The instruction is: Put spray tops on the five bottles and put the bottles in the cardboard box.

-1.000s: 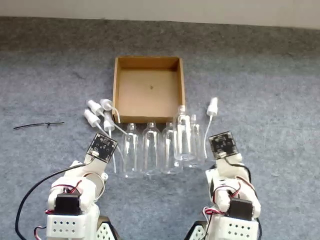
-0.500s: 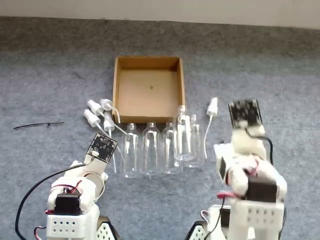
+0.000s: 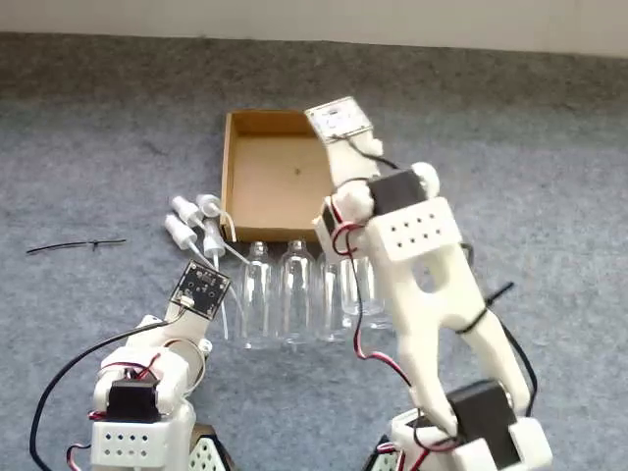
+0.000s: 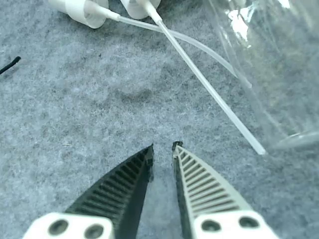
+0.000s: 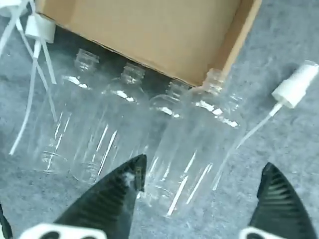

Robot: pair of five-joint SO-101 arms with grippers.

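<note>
Right gripper [image 5: 204, 167] is spread wide, empty, hanging right over the bottles [image 5: 114, 129]. My guess is it's lining up on the top bottle [image 5: 194, 134]. None are capped; they lie in a row, necks toward the cardboard box [image 5: 149, 25]. One spray top [image 5: 294, 87] sits just beside them. Four more spray tops [image 3: 191, 221] lie near the left gripper [image 4: 162, 147], which is nearly pinched together on nothing.

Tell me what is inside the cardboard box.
The cardboard box holds bare brown floor with one small dark speck, nothing else. In the high view the right arm covers its right side.
</note>
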